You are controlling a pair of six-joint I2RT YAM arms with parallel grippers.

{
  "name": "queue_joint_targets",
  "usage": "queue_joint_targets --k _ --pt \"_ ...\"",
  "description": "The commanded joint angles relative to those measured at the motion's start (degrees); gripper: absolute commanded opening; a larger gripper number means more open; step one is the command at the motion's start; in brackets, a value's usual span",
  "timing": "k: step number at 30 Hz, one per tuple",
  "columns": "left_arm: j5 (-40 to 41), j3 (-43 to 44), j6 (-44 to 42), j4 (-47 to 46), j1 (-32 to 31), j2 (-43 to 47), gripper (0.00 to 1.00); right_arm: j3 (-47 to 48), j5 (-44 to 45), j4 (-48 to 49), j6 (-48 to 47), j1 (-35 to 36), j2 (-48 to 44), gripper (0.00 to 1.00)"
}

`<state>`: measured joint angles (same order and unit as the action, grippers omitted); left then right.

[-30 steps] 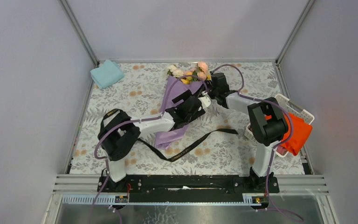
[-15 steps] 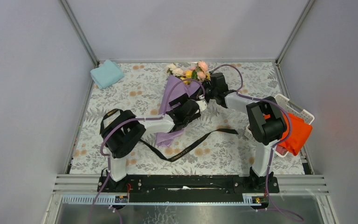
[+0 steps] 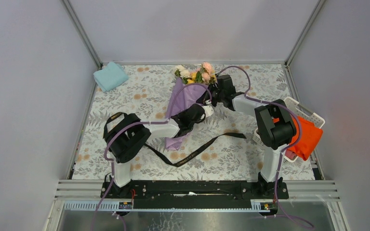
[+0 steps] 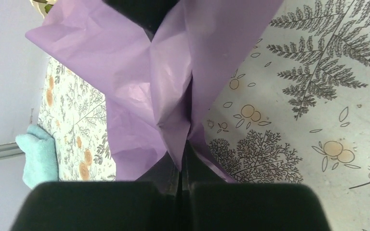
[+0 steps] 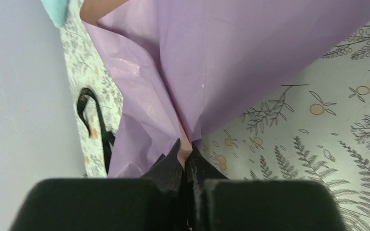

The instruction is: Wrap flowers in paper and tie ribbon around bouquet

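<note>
The left gripper [image 4: 180,169], which was standing wide open over the wrap a second ago, is now clenching on a fold of the thin, matte lilac-purple paper [image 4: 139,77], its black fingers pressing together with the creased sheet rising out from between them. The right gripper [image 5: 188,159] is keeping its pinch on another fold of the same sheet, so both arms are now holding the wrap at mid-table. Over that same second the paper is drawing in. Its near end, which was spreading loosely over the leaf-printed tablecloth [image 3: 139,96], is narrowing toward a point, and the whole is reading as a cone rather than a flat sheet. Wrapping is probably nearing its close and tying is not yet begun. The long narrow black ribbon [image 3: 207,143] is lying slack on the cloth near the cone's tip, running under the left arm, with no gripper on it. The yellow, pink and white artificial flowers [image 3: 196,73] are poking out of the cone's far end, near the back edge. The paper is looking crumpled and springy, so it is likely to unfurl if either pinch lets go.
</note>
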<state>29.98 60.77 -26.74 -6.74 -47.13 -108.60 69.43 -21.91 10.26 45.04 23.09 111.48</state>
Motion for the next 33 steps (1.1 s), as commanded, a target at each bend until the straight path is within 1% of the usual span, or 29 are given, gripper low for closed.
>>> queue_joint_targets --k 1,4,6,8,11,14,16,19,24,30,33 --pt "-0.64 -0.56 1.63 0.94 0.90 0.98 0.00 4.65 -1.87 -5.99 -6.83 0.29 -1.48 0.11" --pt "-1.71 -0.10 2.75 2.48 1.43 0.90 0.00 8.87 -0.01 -16.18 -13.81 -0.03 -3.11 0.34" --pt "-2.61 0.19 3.70 3.76 2.17 1.07 0.00 11.06 3.40 -22.35 -18.09 -0.54 -5.15 0.46" --pt "-3.71 0.11 4.43 4.48 2.76 1.39 0.00 11.13 7.78 -26.23 -20.92 -1.22 -8.29 0.52" --pt "-4.81 -0.68 4.91 4.69 2.96 1.78 0.00 8.49 13.90 -29.46 -22.87 -3.16 -14.15 0.59" --pt "-5.58 -0.21 5.60 5.99 2.99 1.93 0.00 4.50 21.09 -32.98 -24.26 -3.58 -19.32 0.63" --pt "-5.90 0.19 5.96 6.63 3.05 2.51 0.00 -0.83 24.06 -33.31 -23.44 -3.50 -22.86 0.63" --pt "-6.40 0.40 6.29 6.65 3.10 3.64 0.00 -10.21 23.05 -32.04 -20.59 -2.85 -27.57 0.63" --pt "-7.38 1.39 6.82 10.33 3.12 4.22 0.00 -20.22 25.42 -34.35 -17.65 1.61 -33.49 0.64" --pt "-7.93 1.45 7.49 12.20 3.11 4.87 0.00 -27.76 24.37 -32.56 -11.98 4.40 -40.11 0.65" --pt "-8.16 1.53 7.98 12.58 3.12 4.81 0.00 -30.80 25.59 -28.70 -8.66 4.51 -42.97 0.66"
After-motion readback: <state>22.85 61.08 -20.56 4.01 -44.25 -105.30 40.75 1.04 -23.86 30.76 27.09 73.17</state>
